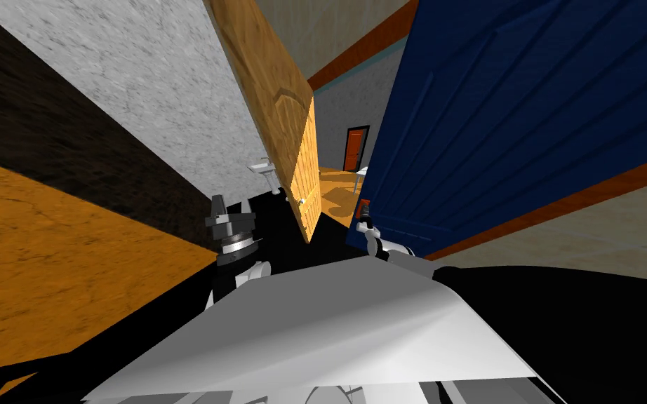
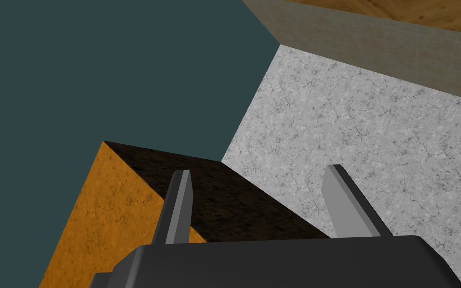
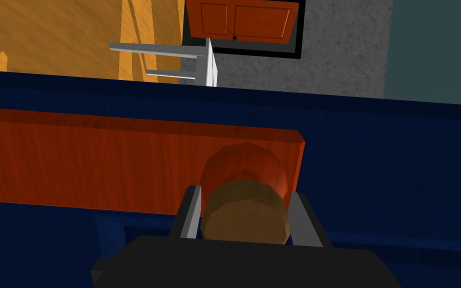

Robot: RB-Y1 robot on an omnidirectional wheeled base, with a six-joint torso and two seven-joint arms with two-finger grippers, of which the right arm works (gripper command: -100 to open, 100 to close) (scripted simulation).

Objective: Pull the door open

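Right pincer (image 3: 246,192): closed on the round brown knob (image 3: 244,215). Both fingers press the sides of the knob, one on each side. The knob projects from a long red-brown plate (image 3: 99,160) that is mounted flat on the dark blue door (image 3: 399,165).

Position in the head view: the right pincer (image 1: 364,214) is at the near edge of the blue door (image 1: 511,119), low on the panel. The blue door occupies the right of the scene. A light wooden door (image 1: 280,105) stands to its left, edge-on, with a gap between the two.

Beyond the edge of the blue door, the right wrist view shows an orange floor (image 3: 49,35), a white table (image 3: 209,65) and a red-brown far door (image 3: 247,20) in a grey wall.

Left pincer (image 2: 258,170): open, fingers well apart, holding nothing. In the head view the left pincer (image 1: 227,210) is raised to the left of the wooden door, clear of both doors.
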